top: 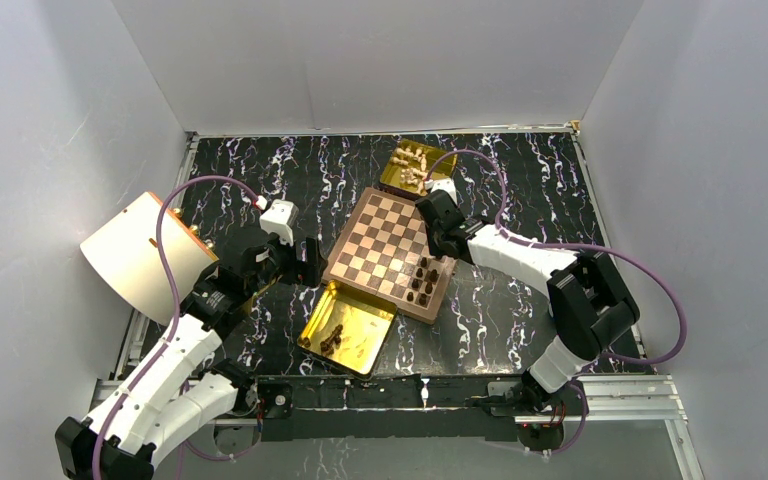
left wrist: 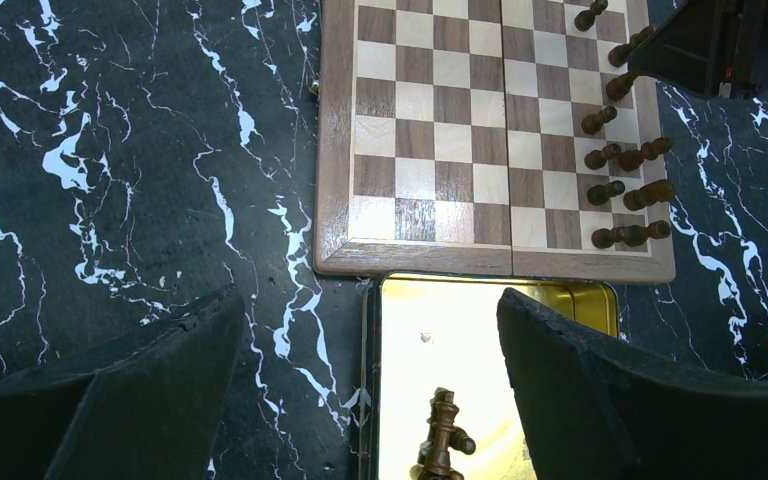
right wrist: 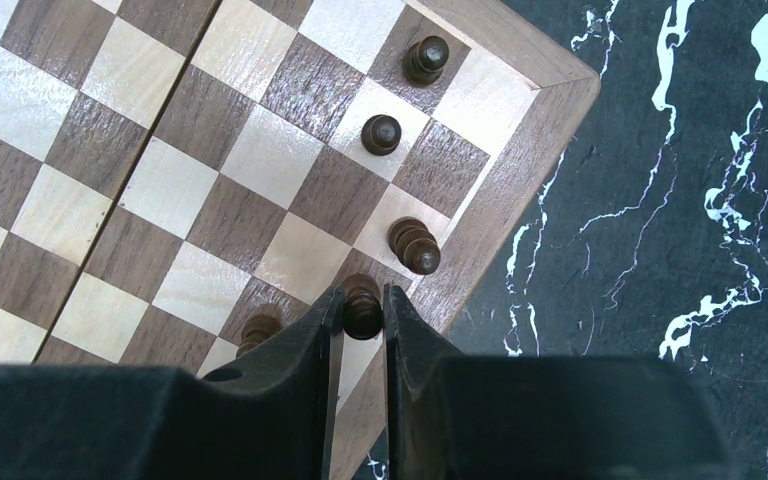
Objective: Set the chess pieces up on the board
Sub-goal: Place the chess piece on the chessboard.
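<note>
A small turned wooden chess piece (right wrist: 362, 312), dark brown with a rounded head, is pinched upright between the black fingers of the right gripper (right wrist: 361, 298) at the board's edge row. Whether its base touches the square cannot be told. The board (right wrist: 210, 170) is made of grained wood in dark and cream checks and framed by a reddish-brown rim. It lies on a black table (left wrist: 110, 150) veined with white like marble. Other dark pieces (left wrist: 620, 150) are stood in two rows along one side. The left gripper (left wrist: 368, 300) is spread wide, and a shiny gold tray (left wrist: 480, 320) just beside the board's rim is seen between its fingers. A few dark loose pieces (left wrist: 445, 440) lie in that tray. Only in the top view is a second gold tray (top: 390, 180) shown, at the board's far corner, with pale cream pieces (top: 412, 160) heaped in it.
</note>
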You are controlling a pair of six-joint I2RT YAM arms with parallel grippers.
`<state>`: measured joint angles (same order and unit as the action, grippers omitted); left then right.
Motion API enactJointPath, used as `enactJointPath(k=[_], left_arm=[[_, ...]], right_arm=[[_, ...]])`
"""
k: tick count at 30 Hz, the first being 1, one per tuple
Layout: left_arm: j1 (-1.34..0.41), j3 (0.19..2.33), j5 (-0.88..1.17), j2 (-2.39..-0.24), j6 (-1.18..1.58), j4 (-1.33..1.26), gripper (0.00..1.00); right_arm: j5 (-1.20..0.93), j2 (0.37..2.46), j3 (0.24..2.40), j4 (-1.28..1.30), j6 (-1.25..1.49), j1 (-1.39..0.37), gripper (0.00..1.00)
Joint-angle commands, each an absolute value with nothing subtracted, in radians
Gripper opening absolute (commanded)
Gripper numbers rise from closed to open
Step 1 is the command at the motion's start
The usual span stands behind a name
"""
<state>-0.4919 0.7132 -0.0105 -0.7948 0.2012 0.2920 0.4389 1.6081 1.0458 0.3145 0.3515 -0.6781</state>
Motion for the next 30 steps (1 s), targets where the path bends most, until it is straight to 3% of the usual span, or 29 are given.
enactJointPath(k=[1,17,30], left_arm=[[-0.486,0.708,-0.003,-0.769,0.187,0.274,0.94],[-0.486,0.705,0.000,-0.764,0.184,0.272,0.94],[-0.486,0.705,0.000,-0.764,0.184,0.272,0.94]], right_arm=[[0.449,1.616,1.082,0.324,0.359,-0.673,0.27],[0.460,1.637,1.089,0.349,0.376,-0.674,0.36],[0.472,1.652,1.086,0.348,0.371,-0.674,0.36]])
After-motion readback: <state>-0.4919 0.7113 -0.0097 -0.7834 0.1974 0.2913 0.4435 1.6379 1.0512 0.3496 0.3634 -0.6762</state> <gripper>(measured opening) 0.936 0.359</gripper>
